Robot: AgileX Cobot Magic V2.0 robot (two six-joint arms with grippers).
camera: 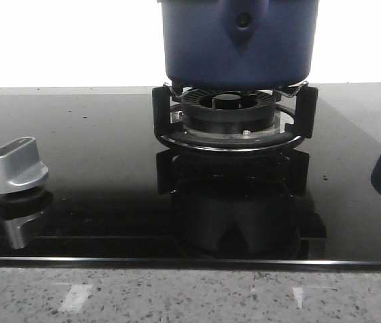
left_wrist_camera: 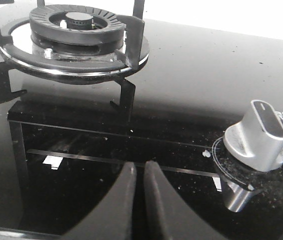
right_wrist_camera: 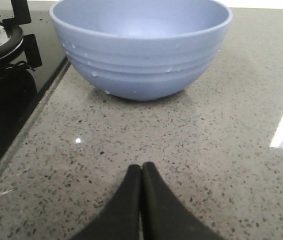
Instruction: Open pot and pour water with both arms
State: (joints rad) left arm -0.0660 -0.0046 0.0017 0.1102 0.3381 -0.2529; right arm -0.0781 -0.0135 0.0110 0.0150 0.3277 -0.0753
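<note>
Blue enamel pot [camera: 237, 40] sits on my burner, its lid out of frame; beside it the blue ceramic bowl [right_wrist_camera: 141, 47] shows droplets. Left end effector [left_wrist_camera: 137, 187] and right end effector [right_wrist_camera: 141, 192] are clenched, empty. Stage unclear.

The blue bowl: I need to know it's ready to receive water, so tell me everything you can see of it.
The blue bowl is round and deep, pale matte blue, with raised bands around its outer wall, and looks like glazed ceramic or plastic. It stands upright, mouth open, on the speckled grey countertop, just off the edge of the black glass cooktop. Small droplets cling to its outer wall. Nothing else touches it; the right gripper, jaws closed, hangs short of it. Its inside bottom is hidden.
</note>
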